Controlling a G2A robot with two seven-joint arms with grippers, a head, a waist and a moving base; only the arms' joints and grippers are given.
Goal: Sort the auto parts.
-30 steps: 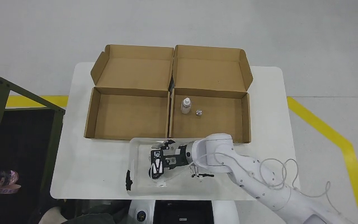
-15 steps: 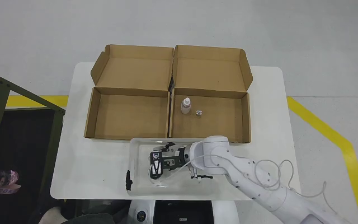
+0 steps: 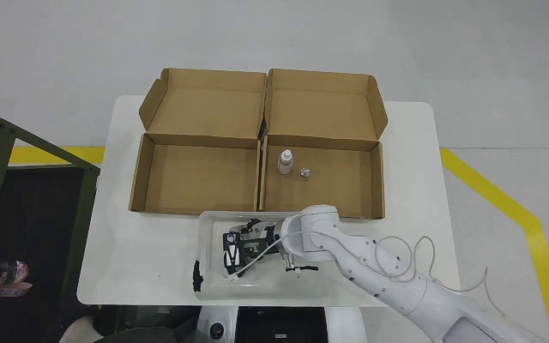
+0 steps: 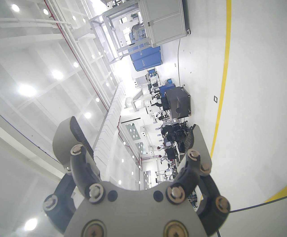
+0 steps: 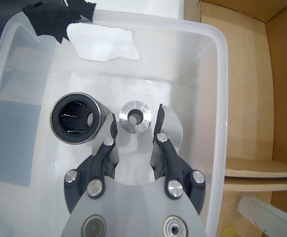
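My right gripper (image 5: 135, 110) is down inside a clear plastic bin (image 5: 215, 94), open. Its two fingers stand on either side of a small silver metal bushing (image 5: 135, 116) with a centre hole, close to its sides. Beside the bushing lies a larger steel linear bearing (image 5: 75, 117) with black ends, against the outside of one finger. From above, the right gripper (image 3: 233, 250) sits in the left half of the bin (image 3: 257, 216). My left gripper (image 4: 134, 122) points up into the room, open and holding nothing.
Two open cardboard boxes stand behind the bin: the left box (image 3: 197, 180) and the right box (image 3: 343, 184), which holds a small bottle (image 3: 285, 160) and a small metal part (image 3: 304, 171). Black tape (image 5: 56, 20) sticks to the bin's rim.
The right arm has shifted its gripper a little toward the left end of the bin. The boxes and their contents have not moved.
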